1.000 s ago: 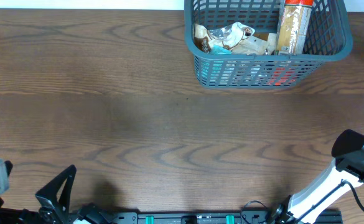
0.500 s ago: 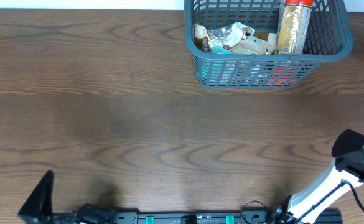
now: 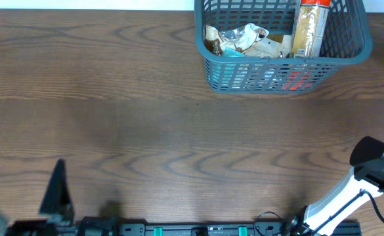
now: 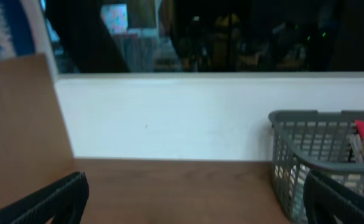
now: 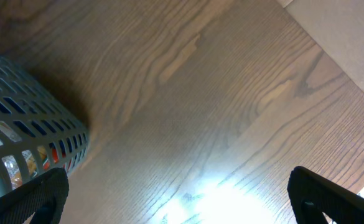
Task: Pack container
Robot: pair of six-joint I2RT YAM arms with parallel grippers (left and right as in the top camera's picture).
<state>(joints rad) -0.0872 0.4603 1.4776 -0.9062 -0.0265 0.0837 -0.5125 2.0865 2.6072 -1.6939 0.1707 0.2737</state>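
Wide open and empty: left pincer (image 4: 194, 208), right pincer (image 5: 178, 202). The container (image 3: 280, 72), packets (image 3: 244, 38) inside, sits on the bench (image 3: 146, 118) well ahead-right of the left pincer, close beside the right

Container (image 3: 277, 75) at the far table (image 3: 146, 131) edge holds snack packets (image 3: 244, 38), perhaps a tube (image 3: 308, 29).

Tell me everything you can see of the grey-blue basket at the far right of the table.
The container is a large rectangular basket of dark grey-blue plastic, with slotted lattice walls and a thick rim. It stands upright on the wooden table, at the far edge, right of centre; the overhead view cuts off its far side. Inside, crumpled snack packets lie on the left and a tall packet with a red top stands on the right. Something red shows through the front wall.
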